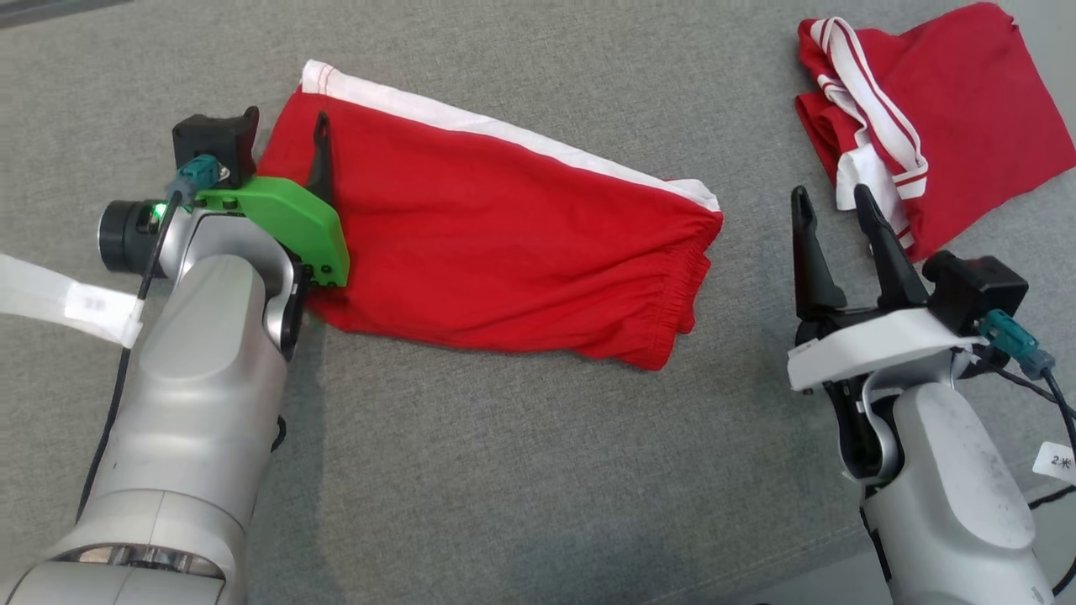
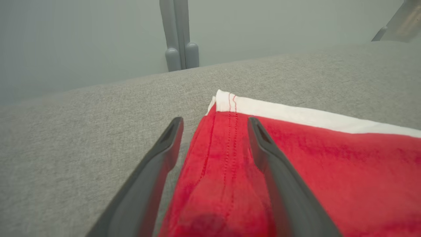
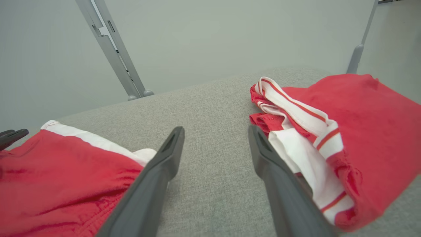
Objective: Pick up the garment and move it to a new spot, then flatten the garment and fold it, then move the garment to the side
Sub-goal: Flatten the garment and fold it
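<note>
Lying apart, two garments, folded shorts [image 1: 496,244] and crumpled heap [image 1: 958,118]; left hand [image 2: 214,121], right hand [image 1: 830,195], both spread.

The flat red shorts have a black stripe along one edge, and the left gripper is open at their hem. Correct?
No: the stripe on the flat red shorts is white, as the left wrist view shows. The left gripper is open at their hem.

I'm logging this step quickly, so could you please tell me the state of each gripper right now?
Left gripper: open, fingers astride the hem of the red shorts, holding nothing.
Right gripper: open, empty.
</note>
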Tool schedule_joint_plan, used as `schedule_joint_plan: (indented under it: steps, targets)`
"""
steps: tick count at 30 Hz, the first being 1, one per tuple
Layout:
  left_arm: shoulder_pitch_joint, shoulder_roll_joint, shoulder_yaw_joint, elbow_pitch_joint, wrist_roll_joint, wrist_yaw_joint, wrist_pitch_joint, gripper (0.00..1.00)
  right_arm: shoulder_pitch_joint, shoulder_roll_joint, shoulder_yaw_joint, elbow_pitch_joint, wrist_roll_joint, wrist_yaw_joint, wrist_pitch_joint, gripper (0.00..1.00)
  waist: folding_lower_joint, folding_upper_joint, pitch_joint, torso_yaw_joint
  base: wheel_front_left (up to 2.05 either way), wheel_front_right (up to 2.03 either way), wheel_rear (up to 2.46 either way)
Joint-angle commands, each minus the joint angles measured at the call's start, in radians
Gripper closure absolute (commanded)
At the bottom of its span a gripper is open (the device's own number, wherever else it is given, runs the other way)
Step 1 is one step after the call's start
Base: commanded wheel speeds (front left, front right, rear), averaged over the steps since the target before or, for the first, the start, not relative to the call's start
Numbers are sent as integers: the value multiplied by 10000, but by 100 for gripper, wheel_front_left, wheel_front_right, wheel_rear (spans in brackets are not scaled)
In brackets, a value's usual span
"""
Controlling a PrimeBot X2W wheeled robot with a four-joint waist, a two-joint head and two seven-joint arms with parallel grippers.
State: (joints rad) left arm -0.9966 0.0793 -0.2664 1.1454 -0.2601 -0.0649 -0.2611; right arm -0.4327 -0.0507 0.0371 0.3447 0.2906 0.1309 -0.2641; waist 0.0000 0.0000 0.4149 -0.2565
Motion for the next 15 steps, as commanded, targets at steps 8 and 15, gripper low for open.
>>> schedule_joint_plan:
  steps: [8,15]
  targets:
    - [991,-115,149,672,-536,-132,296,0,831,-9,-360,-173,136,-7,-1,0,0,0,-679,343,0,0,0]
    - [1579,-49,218,1093,-789,-90,455,100,978,-10,-237,-252,351,-7,-1,0,0,0,-1104,252,0,0,0]
